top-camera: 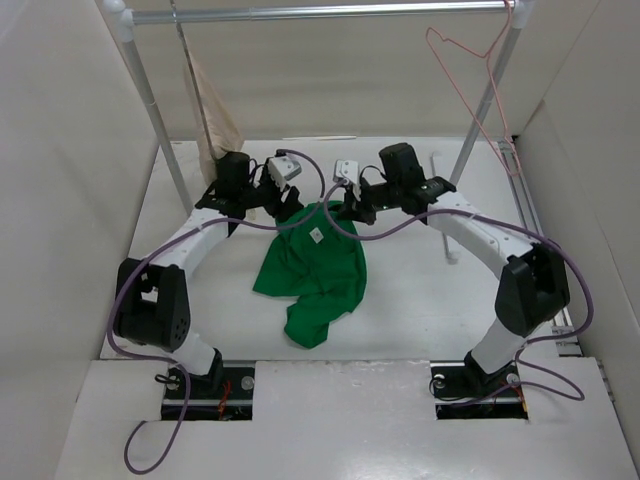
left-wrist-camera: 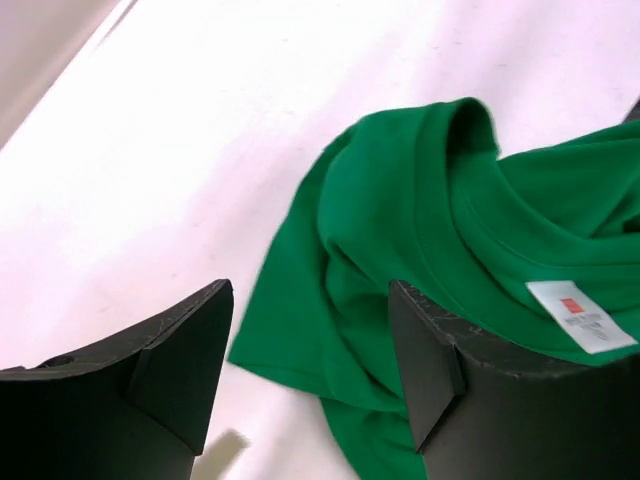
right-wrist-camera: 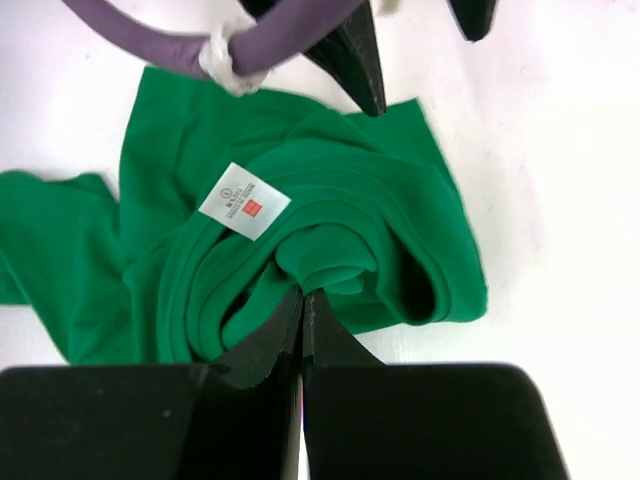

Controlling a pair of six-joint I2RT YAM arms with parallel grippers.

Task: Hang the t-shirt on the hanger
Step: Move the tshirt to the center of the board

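The white table (top-camera: pixel 420 300) fills the middle of the top view. A grey rail (top-camera: pixel 330 12) runs along the upper edge.

The t-shirt (top-camera: pixel 312 275) lies crumpled on the table at centre frame, between the two arms and well apart from the rail. The beige cloth (top-camera: pixel 212 115) hangs from the rail at upper left. The hanger (top-camera: pixel 466 48) hangs empty from the rail at upper right.

I see the left gripper (left-wrist-camera: pixel 310 300) with jaws spread, above the shirt's edge and holding nothing. The right gripper (right-wrist-camera: pixel 302 300) has its jaws pressed together, tips against the rolled collar fold. I cannot tell whether any cloth is caught between them.

The white tag (right-wrist-camera: pixel 245 200) faces up just beside that fold.
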